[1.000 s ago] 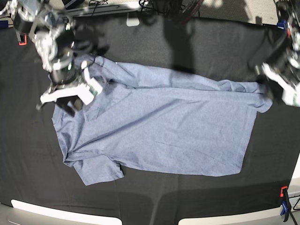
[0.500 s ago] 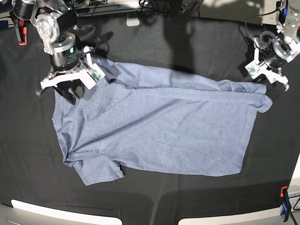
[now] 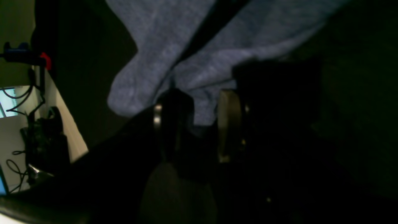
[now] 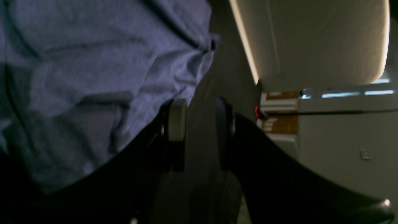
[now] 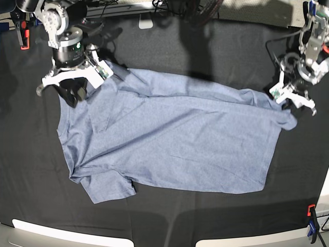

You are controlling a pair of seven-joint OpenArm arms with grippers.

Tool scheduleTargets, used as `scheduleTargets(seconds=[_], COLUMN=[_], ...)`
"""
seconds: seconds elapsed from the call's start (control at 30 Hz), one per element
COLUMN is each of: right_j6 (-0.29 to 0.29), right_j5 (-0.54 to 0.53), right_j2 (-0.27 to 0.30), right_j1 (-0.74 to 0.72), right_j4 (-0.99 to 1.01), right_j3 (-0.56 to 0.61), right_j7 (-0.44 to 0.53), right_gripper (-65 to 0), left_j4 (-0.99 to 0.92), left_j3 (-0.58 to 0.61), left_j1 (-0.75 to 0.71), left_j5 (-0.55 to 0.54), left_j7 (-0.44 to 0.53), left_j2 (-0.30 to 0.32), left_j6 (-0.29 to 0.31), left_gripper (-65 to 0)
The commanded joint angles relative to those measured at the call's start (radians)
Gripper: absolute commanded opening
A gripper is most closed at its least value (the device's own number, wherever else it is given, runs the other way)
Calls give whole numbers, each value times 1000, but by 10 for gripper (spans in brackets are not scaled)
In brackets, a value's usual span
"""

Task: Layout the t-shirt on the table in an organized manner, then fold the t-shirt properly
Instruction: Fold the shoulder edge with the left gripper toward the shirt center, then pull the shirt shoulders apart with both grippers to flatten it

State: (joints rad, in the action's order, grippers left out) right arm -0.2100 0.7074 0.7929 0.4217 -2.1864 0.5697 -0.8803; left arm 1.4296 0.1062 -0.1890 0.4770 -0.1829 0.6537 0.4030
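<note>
Orange clip (image 5: 24, 41) at far edge, blue-and-orange clamp (image 5: 311, 224), possibly cables (image 5: 169, 6) beyond.

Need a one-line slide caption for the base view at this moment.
Blue-grey t-shirt spread on the black table, left gripper at its hem corner, right gripper at its shoulder edge.

T-shirt (image 5: 175, 139): heathered blue-grey, no print visible on the upward face. Bench (image 5: 216, 46) cover: black, wrinkled. Edge clips: orange (image 5: 310, 210) with blue (image 5: 311, 231) at one corner. Right tool (image 5: 69, 87): black fingers, black body with green spot.
</note>
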Motion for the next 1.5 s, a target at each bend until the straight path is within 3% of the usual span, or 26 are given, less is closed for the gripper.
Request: scheduleTargets(seconds=[0.0,0.07,0.13,0.27,0.33,0.43,0.53,0.7,0.83,0.93,1.0,1.07,1.17,1.2,1.3,1.47], right_j6=[-16,-16,-16,-15,23,123,145,149,151,149,148,143,43,7,-55,-78], right_j5=[27,27,27,26,0,-89,-98,-113,-115,-112,-104,-79,-5,29,111,128], right_j2=[13,13,14,13,13,13,-2,-73,-118,-119,-116,-116,-113,-105,-48,89], right_j1=[6,31,73,200,245,252,245,171,94,68,60,58,58,61,92,219], right_j4=[-18,-18,-25,-76,-76,-51,6,157,271,296,295,295,295,295,291,256], right_j3=[-7,-7,-7,-7,-8,-8,-8,-7,-7,-7,-8,-8,-8,-8,-7,-7], right_j7=[6,5,8,7,-10,-51,-8,109,114,113,113,106,58,48,46,40], right_gripper=[-492,-492,-492,-492,-481,-366,-288,-288,-289,-291,-338,-443,-626,-650,-650,-650], left_j4=[-9,-17,-16,-16,-16,-16,-16,-16,-16,-16,-16,-16,-15,-14,12,134], left_j3=[-1,-1,-1,-1,-1,-1,-1,-1,-1,-1,-1,-1,-1,-1,-1,-1], left_j1=[2,0,-8,-10,-10,-10,-10,-10,-10,-10,-11,-11,-14,-18,-52,-187], left_j5=[13,12,12,12,12,12,13,12,12,12,12,8,-43,-61,-93,-167], left_j7=[-25,-26,-24,-25,-25,-26,-33,-41,-56,-59,-59,-59,-64,-66,-83,-113], left_j2=[15,15,14,12,11,12,12,12,12,12,12,13,22,30,74,182], left_j6=[11,11,11,11,11,11,11,11,11,11,11,11,11,11,11,11], left_gripper=[-463,-535,-647,-650,-650,-650,-650,-650,-650,-650,-650,-650,-650,-650,-650,-650])
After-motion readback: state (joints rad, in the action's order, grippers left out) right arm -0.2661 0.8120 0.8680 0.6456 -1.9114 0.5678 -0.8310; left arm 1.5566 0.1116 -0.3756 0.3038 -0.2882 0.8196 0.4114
